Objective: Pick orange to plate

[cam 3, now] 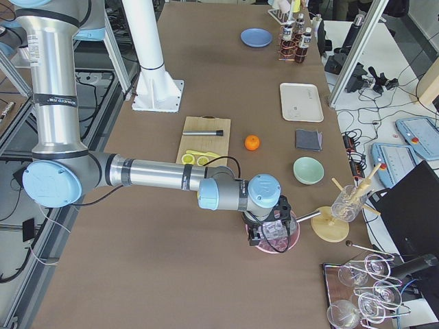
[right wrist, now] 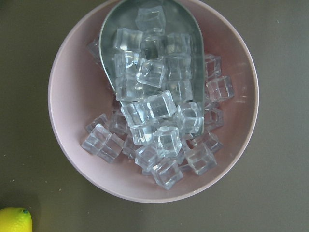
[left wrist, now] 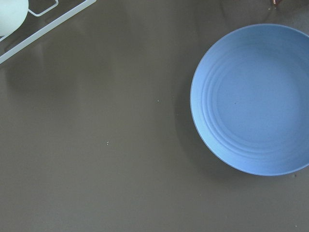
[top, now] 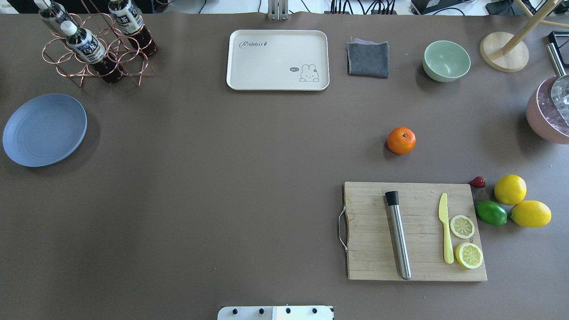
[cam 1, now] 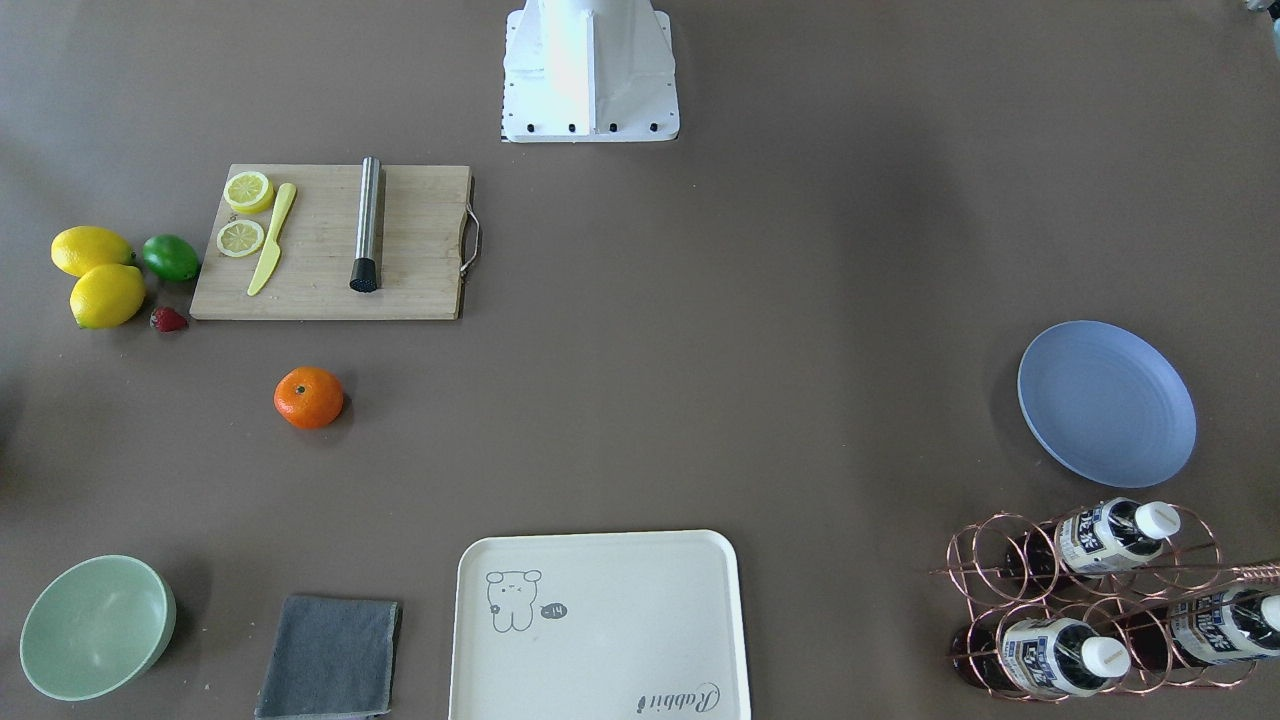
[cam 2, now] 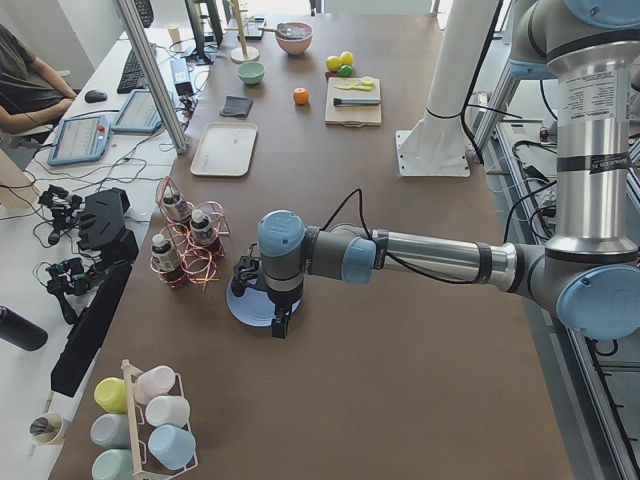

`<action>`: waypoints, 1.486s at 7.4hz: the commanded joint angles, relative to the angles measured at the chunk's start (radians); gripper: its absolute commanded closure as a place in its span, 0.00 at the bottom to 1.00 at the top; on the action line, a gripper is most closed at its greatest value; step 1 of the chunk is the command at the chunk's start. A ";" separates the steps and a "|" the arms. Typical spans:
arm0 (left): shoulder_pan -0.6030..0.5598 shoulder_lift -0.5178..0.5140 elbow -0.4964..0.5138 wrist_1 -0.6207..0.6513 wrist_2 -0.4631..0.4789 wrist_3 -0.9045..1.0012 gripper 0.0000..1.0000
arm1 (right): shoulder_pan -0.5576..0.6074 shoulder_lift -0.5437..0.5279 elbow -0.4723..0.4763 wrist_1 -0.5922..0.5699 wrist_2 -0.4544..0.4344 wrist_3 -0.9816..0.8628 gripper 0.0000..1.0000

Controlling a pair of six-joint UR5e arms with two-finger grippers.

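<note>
The orange [top: 401, 140] is recorded resting on the brown table [top: 222, 178], just beyond the wooden cutting board [top: 413, 231] and well apart from the blue plate [top: 44, 130] at the opposite end. The left gripper [cam 2: 281, 322] is held above the plate, and the right gripper [cam 3: 265, 237] above a pink bowl [right wrist: 67, 96] of ice cubes [right wrist: 159, 106]. Whether either gripper is spread or closed cannot be told.

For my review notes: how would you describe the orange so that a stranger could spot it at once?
Find the wooden board on the brown table. The orange sits alone on the bare table just off the board's long edge, on the side toward the mint bowl. It is the only orange-coloured fruit; the lemons and lime cluster at the board's short end.
</note>
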 commanded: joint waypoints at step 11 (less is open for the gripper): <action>0.004 0.070 -0.030 -0.080 -0.003 0.000 0.02 | -0.003 -0.053 0.010 0.002 0.025 -0.003 0.00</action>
